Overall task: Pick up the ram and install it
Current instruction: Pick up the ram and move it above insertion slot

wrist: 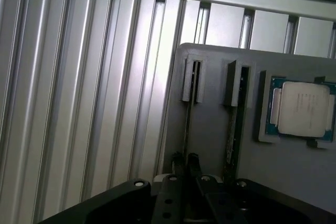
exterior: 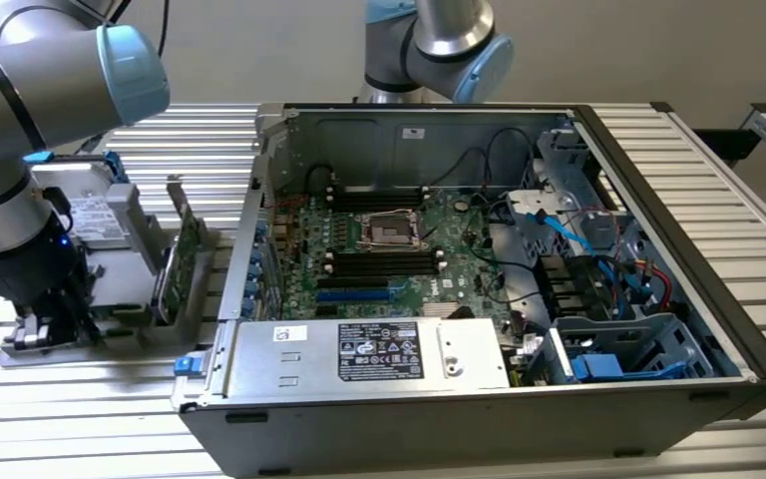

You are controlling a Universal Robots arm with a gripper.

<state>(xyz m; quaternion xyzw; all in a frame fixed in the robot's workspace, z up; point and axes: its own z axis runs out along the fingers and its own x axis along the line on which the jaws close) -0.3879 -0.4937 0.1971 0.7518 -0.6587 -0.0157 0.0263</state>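
Place: a robotics lab or test workshop is indicated.
Bench: a table (exterior: 64,419) of bare aluminium rails is used.
Machinery: a robot arm (exterior: 24,120) and a second arm (exterior: 437,40) are seen.
Work piece: an opened computer case (exterior: 356,439) is laid out.

Exterior view looks down; wrist view, behind claw (wrist: 186,161), faces shared holder (exterior: 128,291) (wrist: 210,108).
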